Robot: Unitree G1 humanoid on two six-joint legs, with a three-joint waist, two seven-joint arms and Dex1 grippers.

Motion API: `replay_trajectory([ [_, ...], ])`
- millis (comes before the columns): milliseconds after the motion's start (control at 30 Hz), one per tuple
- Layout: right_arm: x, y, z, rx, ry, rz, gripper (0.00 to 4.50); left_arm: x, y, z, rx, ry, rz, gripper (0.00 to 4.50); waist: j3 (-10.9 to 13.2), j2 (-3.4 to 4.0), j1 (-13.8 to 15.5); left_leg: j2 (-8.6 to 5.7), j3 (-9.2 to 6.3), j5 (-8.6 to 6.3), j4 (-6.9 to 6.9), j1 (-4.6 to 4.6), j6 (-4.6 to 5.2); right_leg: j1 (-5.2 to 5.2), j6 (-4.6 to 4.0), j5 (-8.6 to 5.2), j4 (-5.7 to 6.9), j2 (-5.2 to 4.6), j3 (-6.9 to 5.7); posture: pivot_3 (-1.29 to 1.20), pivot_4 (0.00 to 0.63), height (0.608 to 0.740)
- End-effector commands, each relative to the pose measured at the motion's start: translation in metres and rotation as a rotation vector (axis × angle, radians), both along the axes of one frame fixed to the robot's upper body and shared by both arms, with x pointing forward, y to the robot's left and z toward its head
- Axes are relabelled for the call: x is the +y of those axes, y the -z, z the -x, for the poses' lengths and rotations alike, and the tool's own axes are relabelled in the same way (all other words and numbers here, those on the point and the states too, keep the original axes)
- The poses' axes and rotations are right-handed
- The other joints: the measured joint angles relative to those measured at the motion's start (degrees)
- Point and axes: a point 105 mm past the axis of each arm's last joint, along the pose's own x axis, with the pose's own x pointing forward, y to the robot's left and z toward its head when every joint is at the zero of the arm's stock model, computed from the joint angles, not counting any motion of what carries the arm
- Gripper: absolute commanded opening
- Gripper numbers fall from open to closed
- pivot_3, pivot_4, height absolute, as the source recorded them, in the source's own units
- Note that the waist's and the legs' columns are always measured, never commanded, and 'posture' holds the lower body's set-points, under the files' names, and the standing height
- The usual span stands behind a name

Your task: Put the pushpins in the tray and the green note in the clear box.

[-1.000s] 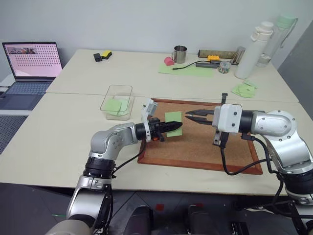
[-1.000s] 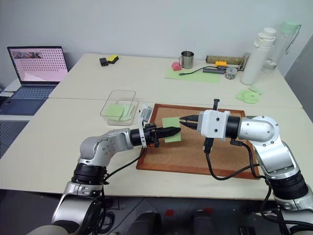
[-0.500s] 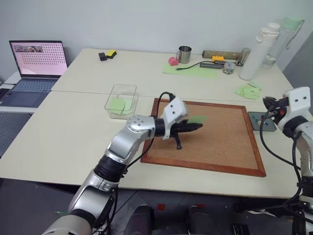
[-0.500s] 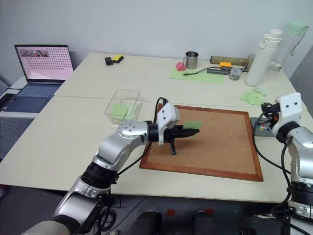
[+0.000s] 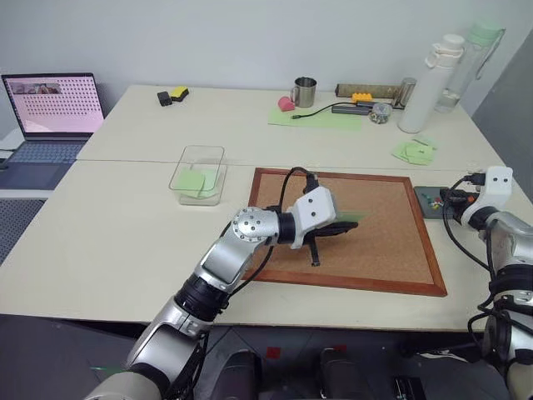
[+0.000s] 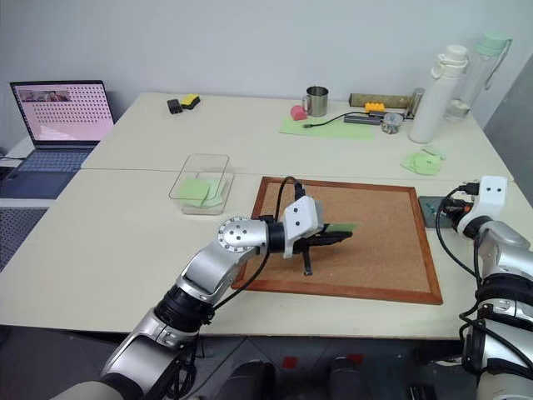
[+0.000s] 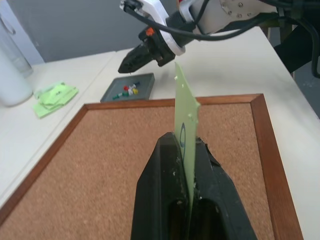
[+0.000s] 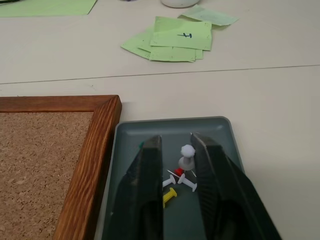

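My left gripper (image 5: 341, 227) hangs over the corkboard (image 5: 383, 246), shut on the green note (image 7: 185, 100), which stands on edge between its fingers. At the board's right side lies the dark grey tray (image 8: 222, 137). My right gripper (image 8: 176, 142) is just above it, fingers a little apart, open. A pale-headed pushpin (image 8: 187, 156) stands in the gap between them, over the tray floor. Two more pale pushpins (image 8: 192, 186) lie flat in the tray beside a red and a yellow pin. The clear box (image 5: 199, 172), left of the board, holds green notes.
A cluster of green notes (image 5: 414, 151) lies behind the tray. Along the far edge stand a metal mug (image 5: 306, 92), a pale green sheet (image 5: 316, 118) with a cable, and two tall bottles (image 5: 425, 83). A laptop (image 5: 52, 104) is at the far left.
My right arm swung from over the corkboard out to the tray and its fingers parted. My left gripper rolled the note onto its edge and shifted slightly right.
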Motion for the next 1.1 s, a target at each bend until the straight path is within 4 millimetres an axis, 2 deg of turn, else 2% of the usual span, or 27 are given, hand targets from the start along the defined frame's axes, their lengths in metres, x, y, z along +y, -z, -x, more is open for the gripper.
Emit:
replay_trajectory([
  [33,-0.003,-0.02,-0.003,-0.074,-0.008,-0.004,1.92,0.004,-0.017,-0.001,-0.046,-0.019,0.039,0.0,0.0,0.0,0.0,0.0,0.0,0.0,0.0,0.0,0.0,0.0,0.0,0.0,0.0,0.0,0.0,0.0,0.15,0.74],
  [333,-0.003,-0.03,0.001,-0.109,-0.027,0.006,3.76,0.007,-0.022,-0.009,-0.035,-0.043,0.06,0.0,0.0,0.01,0.0,0.0,0.01,0.0,0.01,0.01,0.0,0.01,0.01,0.0,0.0,0.0,0.01,0.0,0.15,0.74],
  [433,0.007,-0.043,0.004,-0.159,-0.093,0.033,3.76,0.017,-0.03,-0.021,-0.013,-0.108,0.098,0.0,0.0,0.01,0.0,0.0,0.0,0.0,0.01,0.01,0.0,0.01,0.01,0.0,0.0,0.0,0.01,0.0,0.15,0.74],
  [533,0.037,-0.062,0.013,-0.22,-0.248,0.1,3.76,0.047,-0.041,-0.045,-0.003,-0.26,0.139,0.0,0.01,0.02,-0.03,0.01,-0.05,0.0,0.01,-0.01,0.0,0.0,0.02,0.0,0.03,0.01,-0.03,0.0,0.15,0.74],
  [600,0.063,-0.072,0.023,-0.249,-0.362,0.094,3.76,0.074,-0.048,-0.063,0.0,-0.393,0.173,0.0,0.0,0.06,-0.21,0.04,-0.06,0.0,0.01,0.02,0.0,0.0,0.02,0.0,0.05,0.05,-0.02,0.0,0.15,0.74],
  [667,0.097,-0.083,0.038,-0.288,-0.504,0.091,3.76,0.106,-0.054,-0.081,-0.006,-0.547,0.197,0.0,0.02,0.09,-0.33,0.05,-0.12,0.0,-0.01,0.02,0.0,0.0,0.02,0.0,0.08,0.05,-0.06,0.0,0.15,0.74],
  [733,0.147,-0.097,0.061,-0.341,-0.698,0.07,3.76,0.151,-0.058,-0.102,-0.02,-0.771,0.212,0.0,0.04,0.13,-0.45,0.1,-0.19,0.0,0.0,0.02,0.0,-0.05,0.02,0.0,0.12,0.1,-0.09,0.0,0.15,0.74],
  [833,0.189,-0.106,0.086,-0.367,-0.848,0.036,3.76,0.189,-0.061,-0.114,-0.04,-0.953,0.212,0.0,0.06,0.13,-0.24,0.14,-0.31,-0.01,0.01,0.02,0.0,-0.04,0.02,0.0,0.18,0.15,-0.17,0.0,0.15,0.74],
  [1000,0.232,-0.11,0.112,-0.377,-0.98,-0.033,3.76,0.225,-0.051,-0.126,-0.052,-1.155,0.175,0.0,0.11,0.03,1.04,-0.01,-0.35,-0.01,0.07,-0.06,-0.01,0.03,0.04,0.01,0.04,-0.03,-0.3,0.0,0.15,0.74],
  [1100,0.24,-0.102,0.116,-0.356,-0.986,-0.034,3.76,0.238,-0.046,-0.133,-0.055,-1.235,0.154,0.0,0.15,-0.1,1.82,-0.03,-0.35,0.0,0.08,-0.09,-0.01,0.02,0.05,0.02,0.02,-0.06,-0.32,0.0,0.15,0.74],
])
